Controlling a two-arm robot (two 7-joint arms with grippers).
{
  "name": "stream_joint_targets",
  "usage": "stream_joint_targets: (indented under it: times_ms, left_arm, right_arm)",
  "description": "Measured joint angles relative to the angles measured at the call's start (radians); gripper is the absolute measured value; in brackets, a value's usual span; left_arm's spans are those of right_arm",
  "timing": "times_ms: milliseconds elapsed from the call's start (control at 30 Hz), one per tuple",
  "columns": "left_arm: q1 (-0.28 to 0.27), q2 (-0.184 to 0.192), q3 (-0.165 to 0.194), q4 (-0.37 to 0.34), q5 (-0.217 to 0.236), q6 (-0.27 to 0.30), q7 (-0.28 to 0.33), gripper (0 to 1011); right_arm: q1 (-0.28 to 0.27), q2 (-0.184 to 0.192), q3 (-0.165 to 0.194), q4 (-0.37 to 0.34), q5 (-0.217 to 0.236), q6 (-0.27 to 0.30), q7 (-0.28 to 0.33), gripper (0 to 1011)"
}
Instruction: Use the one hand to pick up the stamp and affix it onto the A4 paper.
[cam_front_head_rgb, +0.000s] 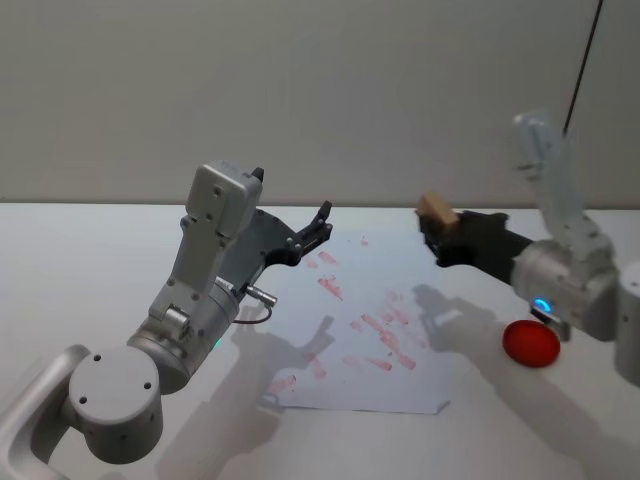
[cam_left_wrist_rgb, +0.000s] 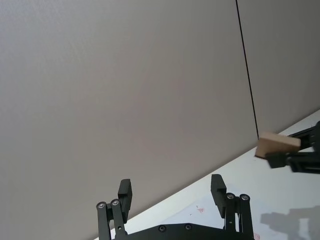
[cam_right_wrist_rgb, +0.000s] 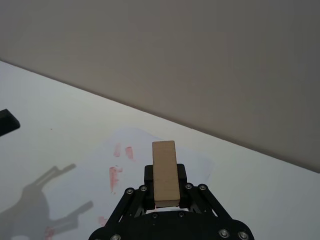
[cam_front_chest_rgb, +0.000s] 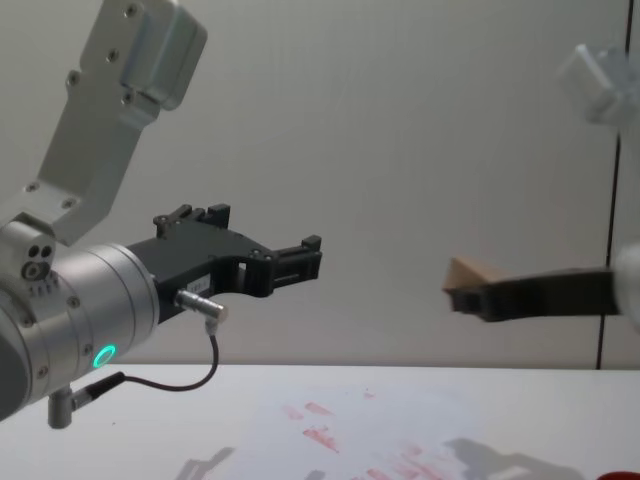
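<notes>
The broad white counter (cam_front_head_rgb: 100, 250) carries the work; on its middle lies the white sheet of A4 paper (cam_front_head_rgb: 345, 375), flat and scattered with red stamped marks, none of which can be tied to the present grasp; the big silver left arm with its green light is raised over the counter's left half, and its black two-fingered left gripper (cam_left_wrist_rgb: 170, 186) hangs near the paper's far left corner, fingers spread apart with nothing between them, idle by my reading; the slim black two-fingered right gripper (cam_front_head_rgb: 438, 228) reaches in from the counter's right side, fingers clamped on what it carries; the flat round red pad (cam_front_head_rgb: 530, 343) sits on the counter near the right edge, apart from the paper; smallest, the small rectangular stamp of light tan wood (cam_front_head_rgb: 437, 209) is pinched between those right fingers and held aloft, clear of the counter, about the paper's far right corner, touching neither paper nor pad. So the pick-up looks done; whether the stamp's face is inked cannot be told; left to do, I judge, are carrying it over a bare patch of the A4 paper, lowering it, pressing and lifting off. As for writing: no brand or label can be read on arms, pad or stamp; the red marks are smears with no legible characters.
</notes>
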Motion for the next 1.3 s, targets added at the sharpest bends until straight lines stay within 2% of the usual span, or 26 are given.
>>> stream_joint_targets:
  times_ms: [367, 567, 867, 1300]
  left_arm:
    - [0.000, 0.000, 0.000, 0.000, 0.000, 0.000, 0.000, 1003]
    - [0.000, 0.000, 0.000, 0.000, 0.000, 0.000, 0.000, 1003]
    - [0.000, 0.000, 0.000, 0.000, 0.000, 0.000, 0.000, 1003]
    - [0.000, 0.000, 0.000, 0.000, 0.000, 0.000, 0.000, 1003]
  right_arm:
    - [-0.135, 0.095, 0.058, -0.118, 0.072, -0.007, -0.084, 225]
    - [-0.185, 0.131, 0.079, -0.154, 0.086, -0.012, -0.115, 225]
    - [-0.228, 0.161, 0.094, -0.181, 0.092, 0.006, -0.137, 225]
    - [-0.248, 0.171, 0.091, -0.175, 0.082, 0.059, -0.128, 225]
